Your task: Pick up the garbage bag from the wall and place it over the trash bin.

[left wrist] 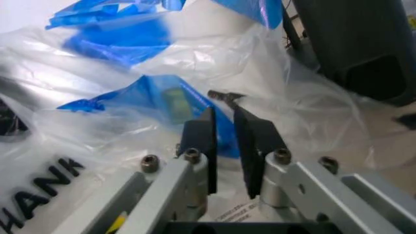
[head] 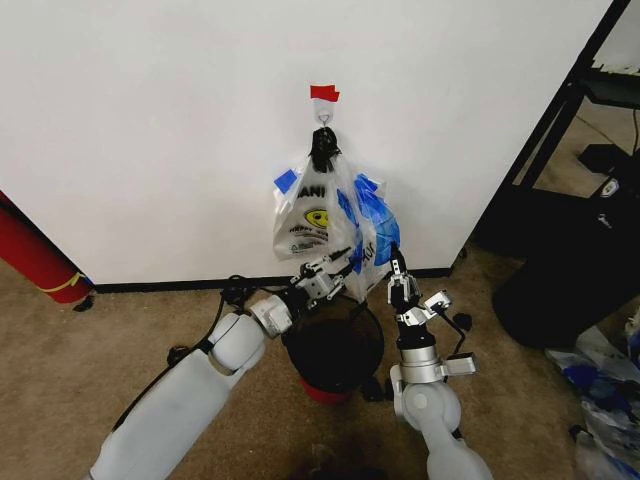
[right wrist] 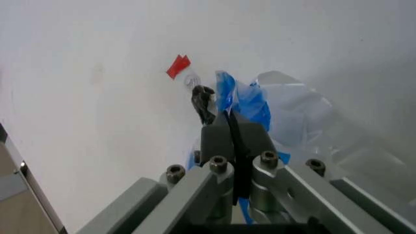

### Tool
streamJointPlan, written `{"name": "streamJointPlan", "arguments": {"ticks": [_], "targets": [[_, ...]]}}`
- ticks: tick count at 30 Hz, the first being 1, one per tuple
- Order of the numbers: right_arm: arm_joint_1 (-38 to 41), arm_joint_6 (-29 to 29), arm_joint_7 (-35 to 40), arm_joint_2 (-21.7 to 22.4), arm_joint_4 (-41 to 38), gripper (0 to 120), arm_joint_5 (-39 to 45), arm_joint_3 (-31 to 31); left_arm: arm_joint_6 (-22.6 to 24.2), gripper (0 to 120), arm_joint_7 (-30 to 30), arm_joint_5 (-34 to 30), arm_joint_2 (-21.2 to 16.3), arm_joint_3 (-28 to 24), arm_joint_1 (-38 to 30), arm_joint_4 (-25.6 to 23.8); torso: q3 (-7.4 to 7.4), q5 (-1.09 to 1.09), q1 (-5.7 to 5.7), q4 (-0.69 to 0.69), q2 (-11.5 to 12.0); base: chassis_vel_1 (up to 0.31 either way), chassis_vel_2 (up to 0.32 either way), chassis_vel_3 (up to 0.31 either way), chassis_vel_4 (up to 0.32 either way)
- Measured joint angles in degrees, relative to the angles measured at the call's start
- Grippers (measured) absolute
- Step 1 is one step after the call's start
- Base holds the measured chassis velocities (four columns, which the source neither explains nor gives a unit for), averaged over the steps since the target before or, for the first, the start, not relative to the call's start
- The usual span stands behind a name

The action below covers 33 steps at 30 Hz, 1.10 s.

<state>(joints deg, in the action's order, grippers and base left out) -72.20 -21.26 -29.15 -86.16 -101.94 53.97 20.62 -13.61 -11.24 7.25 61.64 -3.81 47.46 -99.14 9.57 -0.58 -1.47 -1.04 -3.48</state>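
Observation:
The garbage bag [head: 368,215], see-through crinkly plastic with blue tape patches, hangs on the white wall [head: 150,120] from a small hook [head: 323,112] under a piece of red tape [head: 324,93]. My left gripper [head: 335,268] is at the bag's lower edge. In the left wrist view its fingers [left wrist: 256,136] stand nearly together on blue-taped film of the garbage bag [left wrist: 162,100]. My right gripper [head: 398,268] is at the bag's lower right and is shut on the blue-taped plastic [right wrist: 250,102]. The trash bin [head: 335,350], black inside and red outside, stands on the carpet right below both grippers.
Bunched black plastic is at the top of the smiley-printed garbage bag. A long red cylinder [head: 35,260] leans at the left. Black furniture [head: 570,250] and loose plastic bags [head: 600,390] crowd the right. A black baseboard [head: 150,287] runs along the wall.

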Motion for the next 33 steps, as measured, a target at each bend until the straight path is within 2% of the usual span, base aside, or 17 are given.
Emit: {"name": "streamJointPlan", "arguments": {"ticks": [4, 5, 7, 8, 9, 14, 18, 24, 29, 31, 32, 33], "targets": [[-0.09, -0.02, -0.11, -0.08, 0.01, 0, -0.22, 0.0, 0.16, 22, 0.0, -0.06, 0.03, 0.0, 0.02, 0.0, 0.0, 0.0, 0.0, 0.0, 0.0, 0.0, 0.0, 0.0, 0.0], [-0.19, -0.03, -0.16, -0.13, 0.01, 0, -0.42, 0.0, 0.27, 30, 0.02, -0.08, 0.04, 0.0, -0.01, 0.0, 0.0, 0.0, 0.0, 0.0, 0.0, 0.0, 0.0, 0.0, 0.0], [-0.29, -0.05, -0.2, -0.14, 0.01, 0, -0.58, 0.0, 0.4, 35, 0.04, -0.09, 0.01, 0.0, -0.11, 0.06, 0.0, 0.0, 0.0, 0.0, 0.0, 0.0, 0.0, 0.0, 0.0], [-0.38, -0.05, -0.27, -0.15, 0.01, 0, -0.77, 0.01, 0.51, 41, 0.05, -0.09, -0.03, 0.01, -0.24, 0.15, 0.0, 0.0, 0.0, 0.0, 0.0, 0.0, 0.0, 0.0, 0.0], [-0.38, -0.05, -0.27, -0.15, 0.01, 0, -0.77, 0.01, 0.51, 41, 0.05, -0.09, -0.03, 0.01, -0.24, 0.15, 0.0, 0.0, 0.0, 0.0, 0.0, 0.0, 0.0, 0.0, 0.0], [-0.47, -0.08, -0.46, -0.25, 0.21, 0, -1.33, 0.07, 0.67, 66, -0.2, -0.08, 0.07, -0.61, -1.26, 1.57, 0.01, 0.0, 0.0, 0.0, 0.0, 0.0, 0.0, 0.0, 0.0], [-0.37, -0.08, -0.55, -0.28, 0.26, 0, -1.44, 0.08, 0.64, 75, -0.61, -0.07, 0.25, -1.11, -1.8, 2.22, 0.01, 0.0, 0.0, 0.0, 0.0, 0.0, 0.0, 0.0, 0.0], [-0.34, -0.07, -0.68, -0.32, -0.04, 0, -1.74, 0.08, 0.59, 63, -0.9, 0.19, 0.31, -1.65, -2.61, 3.23, 0.01, 0.0, 0.0, 0.0, 0.0, 0.0, 0.0, 0.0, 0.0], [-0.69, -0.07, -1.09, -0.27, -0.55, 0, -2.27, 0.13, 0.72, 40, -0.7, 0.86, 0.12, -1.48, -2.79, 3.58, 0.01, 0.0, 0.0, 0.0, 0.0, 0.0, 0.0, 0.0, 0.0], [-0.7, -0.07, -1.1, -0.26, -0.57, 0, -2.28, 0.15, 0.73, 39, -0.69, 0.86, 0.11, -1.46, -2.8, 3.6, 0.01, 0.0, 0.0, 0.0, 0.0, 0.0, 0.0, 0.0, 0.0], [-0.75, -0.07, -1.18, -0.22, -0.73, 0, -2.33, 0.23, 0.75, 32, -0.66, 0.87, 0.05, -1.32, -2.81, 3.68, 0.01, 0.0, 0.0, 0.0, 0.0, 0.0, 0.0, 0.0, 0.0], [-0.78, -0.07, -1.2, -0.21, -0.76, 0, -2.33, 0.26, 0.75, 30, -0.66, 0.87, 0.03, -1.27, -2.81, 3.68, 0.01, 0.0, 0.0, 0.0, 0.0, 0.0, 0.0, 0.0, 0.0]]}}
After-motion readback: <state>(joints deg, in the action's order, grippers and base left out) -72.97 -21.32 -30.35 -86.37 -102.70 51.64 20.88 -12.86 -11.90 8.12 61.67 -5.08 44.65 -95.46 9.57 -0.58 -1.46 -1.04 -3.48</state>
